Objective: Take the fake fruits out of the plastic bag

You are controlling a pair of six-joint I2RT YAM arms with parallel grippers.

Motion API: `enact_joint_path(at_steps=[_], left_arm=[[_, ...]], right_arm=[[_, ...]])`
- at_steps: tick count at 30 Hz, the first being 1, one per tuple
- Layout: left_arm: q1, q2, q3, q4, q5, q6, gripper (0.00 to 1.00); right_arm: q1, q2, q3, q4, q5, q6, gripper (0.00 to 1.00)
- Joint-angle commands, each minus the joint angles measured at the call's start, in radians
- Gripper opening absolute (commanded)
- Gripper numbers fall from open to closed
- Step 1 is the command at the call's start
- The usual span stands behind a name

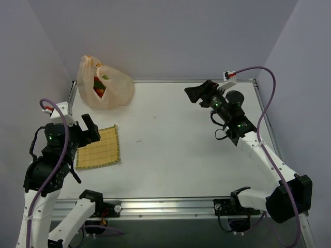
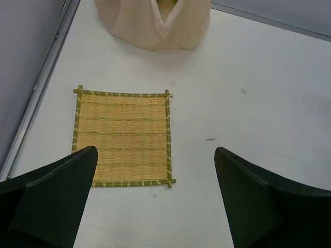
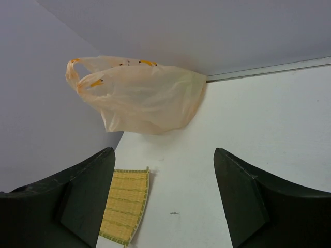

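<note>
The pale-orange plastic bag stands in the table's far left corner, its mouth up. Red and green fake fruits show inside it from above. The bag also shows in the left wrist view and the right wrist view, where the fruits are hidden. My left gripper is open and empty above the near left of the table, well short of the bag. My right gripper is open and empty, raised over the far right and pointing left toward the bag.
A square yellow woven mat lies flat on the left, between the left gripper and the bag; it also shows in the left wrist view and the right wrist view. Grey walls close in the back and sides.
</note>
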Motion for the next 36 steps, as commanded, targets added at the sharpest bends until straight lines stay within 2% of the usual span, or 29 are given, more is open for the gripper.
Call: enact_joint_path(at_steps=[1,6,9,12,14,20,26,29,31,36], left_arm=[[-0.003,0.017,0.021,0.050,-0.030,-0.013,0.94],[-0.003,0.065,0.073,0.128,-0.024,-0.036,0.94],[-0.003,0.114,0.079,0.182,-0.072,-0.074,0.94],[-0.003,0.190,0.096,0.227,-0.138,-0.099,0.94],[0.006,0.236,0.128,0.251,-0.193,-0.096,0.95],[0.138,0.452,0.217,0.297,-0.147,-0.119,0.97],[0.204,0.679,0.303,0.362,-0.092,-0.130,0.99],[0.265,0.791,0.358,0.424,-0.005,-0.099,1.00],[0.268,0.832,0.385,0.504,0.054,-0.058,1.00],[0.297,0.965,0.478,0.517,0.019,0.013,1.00]], right_arm=[[0.015,0.003,0.059,0.060,0.000,-0.034,0.72],[0.032,0.006,0.047,0.067,0.023,-0.046,0.69],[0.055,0.017,0.053,0.078,0.021,-0.060,0.64],[0.093,0.057,0.088,0.075,0.015,-0.069,0.55],[0.140,0.097,0.114,0.072,0.009,-0.093,0.54],[0.264,0.207,0.223,0.038,0.005,-0.175,0.61],[0.344,0.310,0.327,-0.021,-0.017,-0.254,0.68],[0.387,0.360,0.373,-0.046,-0.017,-0.279,0.70],[0.413,0.394,0.396,-0.063,-0.012,-0.291,0.71],[0.449,0.449,0.430,-0.074,0.011,-0.314,0.79]])
